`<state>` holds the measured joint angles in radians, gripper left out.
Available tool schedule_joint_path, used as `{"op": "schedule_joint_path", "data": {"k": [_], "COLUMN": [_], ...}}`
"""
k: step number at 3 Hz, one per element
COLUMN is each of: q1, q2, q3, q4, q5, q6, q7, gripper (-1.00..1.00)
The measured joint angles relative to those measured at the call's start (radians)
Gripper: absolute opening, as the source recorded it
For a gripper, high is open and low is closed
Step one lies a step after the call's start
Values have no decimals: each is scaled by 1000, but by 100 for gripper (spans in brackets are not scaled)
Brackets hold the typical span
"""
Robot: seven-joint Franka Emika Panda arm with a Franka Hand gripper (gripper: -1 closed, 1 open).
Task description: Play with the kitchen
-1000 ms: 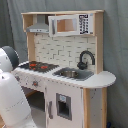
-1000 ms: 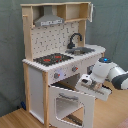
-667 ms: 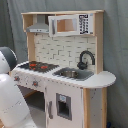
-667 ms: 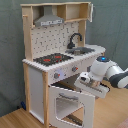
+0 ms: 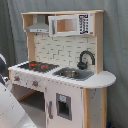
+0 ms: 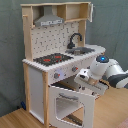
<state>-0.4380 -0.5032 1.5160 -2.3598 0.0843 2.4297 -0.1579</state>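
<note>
Kitchen (image 6: 60,75) standing on a wooden floor (image 6: 15,120) against a grey curtain (image 6: 10,50), hob (image 6: 52,59) and sink (image 6: 82,50) on top (black faucet (image 6: 75,40) right behind the sink). Oven door (image 6: 70,102) hanging open, tilted outward. Arm (image 6: 107,72) reaching in from the second exterior view's right, bent down toward the door's top edge, with the hand (image 6: 82,80) right at that edge. Fingers are apart. Just a white chunk of arm at the first exterior view's left.
</note>
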Motion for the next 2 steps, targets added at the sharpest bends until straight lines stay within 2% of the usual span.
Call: {"op": "schedule_joint_path", "data": {"k": [1, 2], "q1": [8, 29], "q2": [-72, -132], "q3": [-14, -51], "q4": [23, 40], "q5": [-17, -60], "q6": [-69, -149], "q7": [-1, -1], "gripper": [100, 100]}}
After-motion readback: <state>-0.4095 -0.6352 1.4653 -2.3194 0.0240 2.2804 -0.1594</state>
